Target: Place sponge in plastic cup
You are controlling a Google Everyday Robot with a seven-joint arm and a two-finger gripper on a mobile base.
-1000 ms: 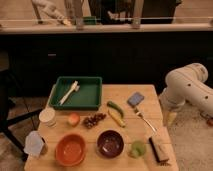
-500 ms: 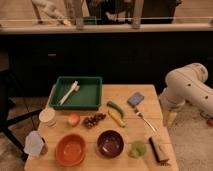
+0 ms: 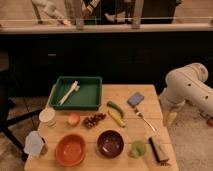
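The sponge (image 3: 135,99), a small flat blue-grey pad, lies on the wooden table (image 3: 120,92) near its back right. The plastic cup (image 3: 137,148), small and lime green, stands near the front edge, right of the dark bowl. My white arm (image 3: 187,87) is off the table's right side. It bends down to the gripper (image 3: 171,118), which hangs well above table height just past the right table edge, away from both the sponge and the cup. Nothing shows in the gripper.
A green tray (image 3: 91,94) holding a white brush (image 3: 68,92) stands at back left. Also on the table: a white container (image 3: 47,116), a pale jug (image 3: 34,144), an orange bowl (image 3: 70,149), a dark bowl (image 3: 110,143), a peach (image 3: 73,119), grapes (image 3: 93,120), a banana (image 3: 116,118), a fork (image 3: 145,119) and a brown brush block (image 3: 158,149).
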